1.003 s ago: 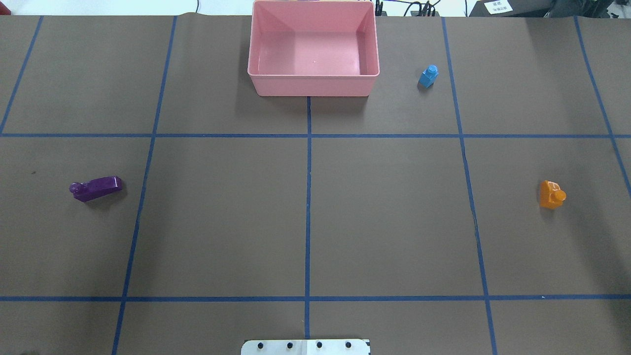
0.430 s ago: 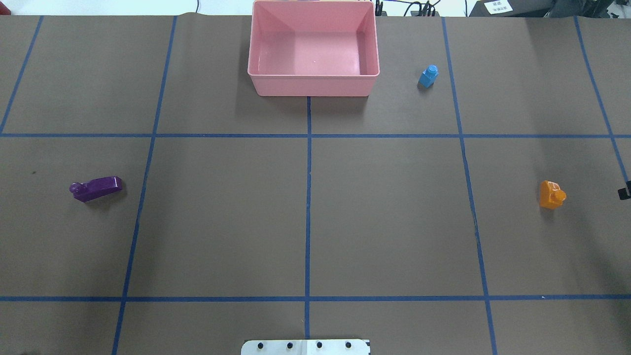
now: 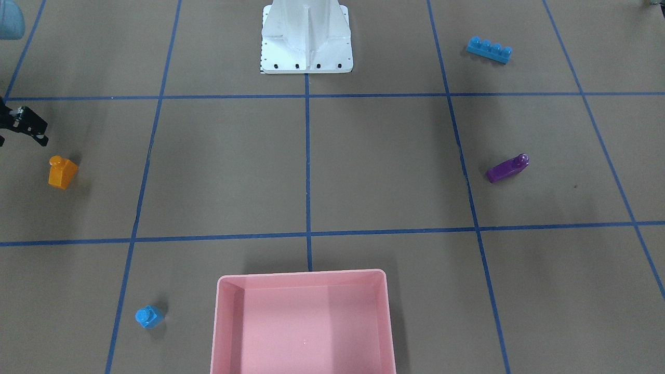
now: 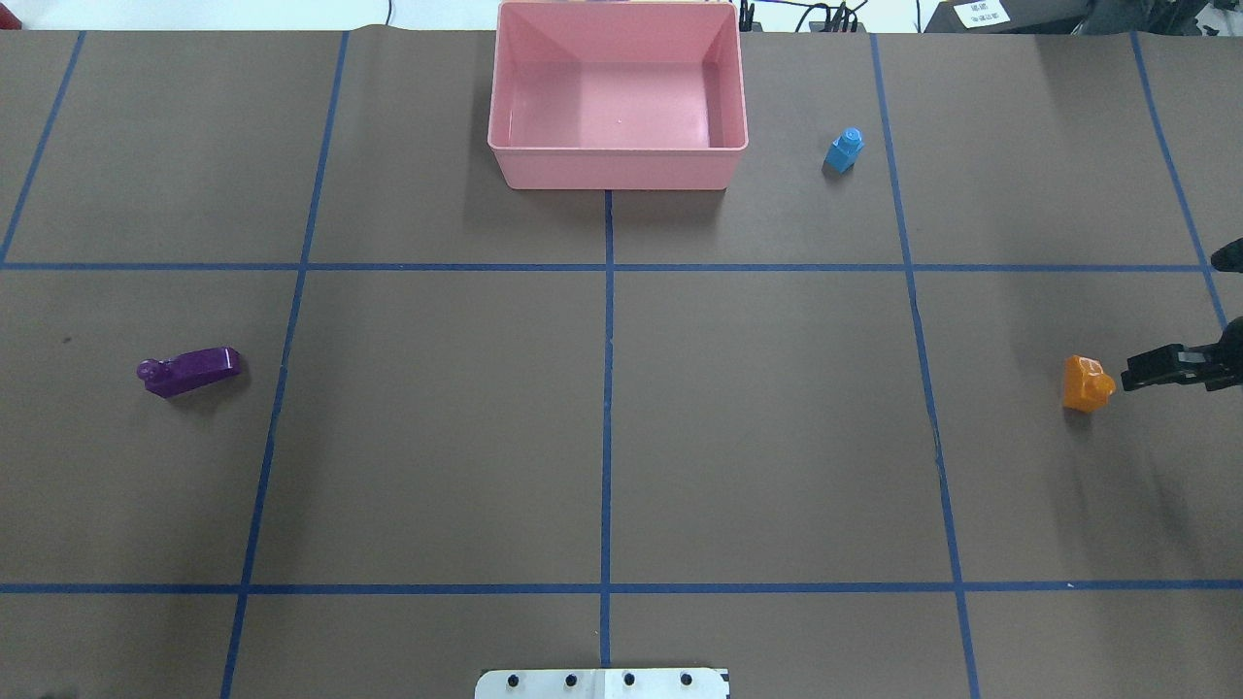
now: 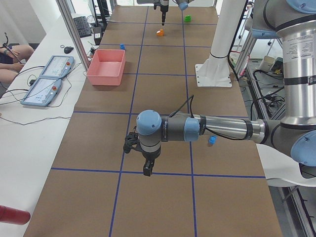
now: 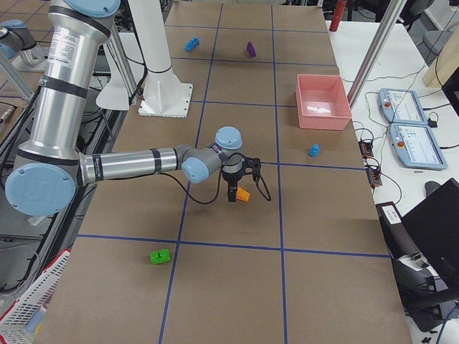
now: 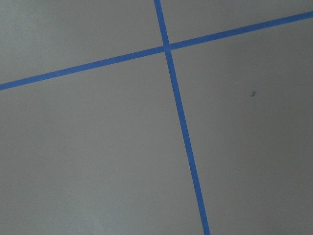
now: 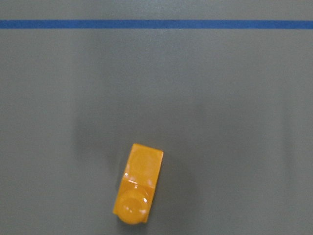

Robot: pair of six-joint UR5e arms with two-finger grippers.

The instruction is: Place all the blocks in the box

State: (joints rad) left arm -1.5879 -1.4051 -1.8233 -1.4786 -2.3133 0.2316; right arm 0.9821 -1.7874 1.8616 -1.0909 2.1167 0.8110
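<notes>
The orange block point(image 4: 1086, 382) stood stud up on the brown bench point(image 4: 757, 437), out near the robot's right-hand end. The right tool point(image 4: 1132, 375) hung just beside it, on the side away from the middle of the bench. From across the bench a narrow gap of bare surface showed between the two, so they were not touching. The wrist camera on that arm looked down on the block low in its picture, stud toward the bottom edge. I could not tell whether this tool's jaws were parted or closed, as the edge of the view cut off part of it.

The left tool point(image 5: 146, 170) pointed down over bare bench at the other end, and its state could not be made out either.

A second before, no tool had shown from overhead. A moment later only a dark sliver sat at the right edge. By now it had reached in almost to the orange block.

Nothing else had shifted. The pink box point(image 4: 618, 148) stood empty at the far edge, with the small blue block point(image 4: 845, 150) near it. The purple block point(image 4: 189, 370), the long blue block point(image 3: 489, 50) and the green block point(image 6: 160, 256) all lay well apart on the bench.
</notes>
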